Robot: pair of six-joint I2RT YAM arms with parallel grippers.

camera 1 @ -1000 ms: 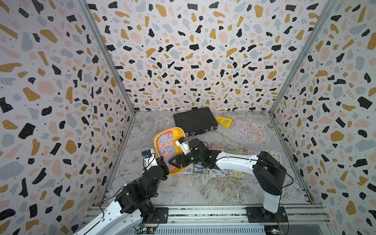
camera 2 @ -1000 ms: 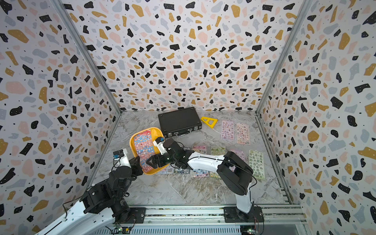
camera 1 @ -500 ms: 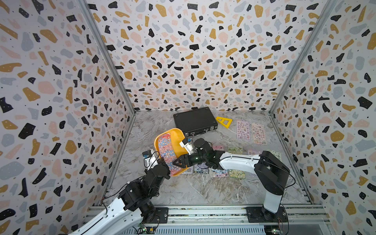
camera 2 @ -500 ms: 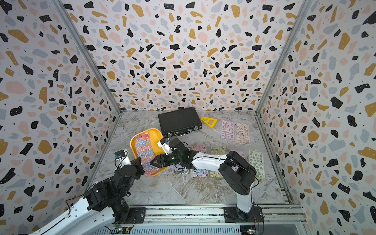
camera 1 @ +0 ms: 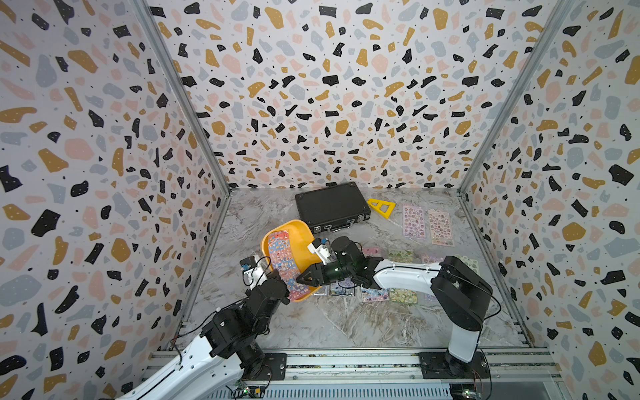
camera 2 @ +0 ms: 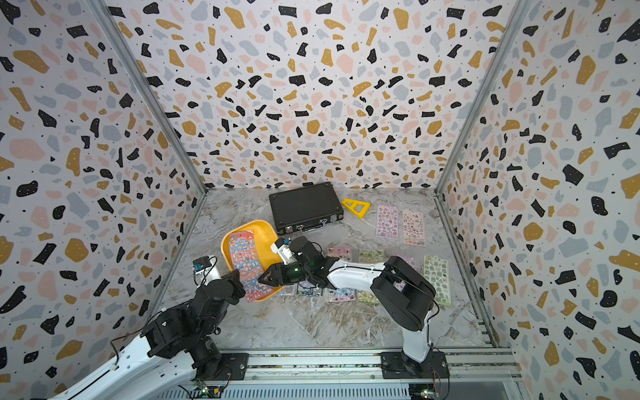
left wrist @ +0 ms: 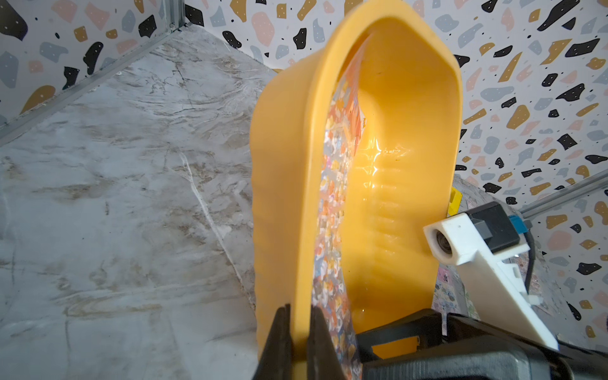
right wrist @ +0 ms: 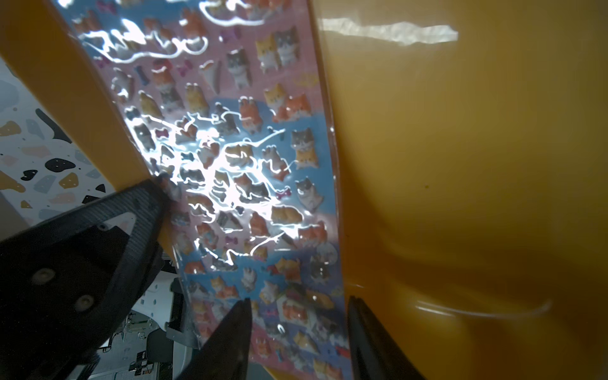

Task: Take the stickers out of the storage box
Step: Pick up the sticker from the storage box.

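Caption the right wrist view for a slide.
Right hand, jaws apart, straddles an edge of the cat sticker sheet inside the storage box.

The stickers (right wrist: 250, 171) are glossy film; the storage box (left wrist: 279, 181) is smooth, shiny plastic.

Terrazzo-patterned walls (camera 1: 311, 86), grey marble floor (camera 1: 329, 322)

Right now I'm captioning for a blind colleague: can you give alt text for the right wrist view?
A glossy cat sticker sheet lies inside the yellow-orange storage box, with the open right gripper straddling the sheet's edge. The left gripper pinches the box's rim.
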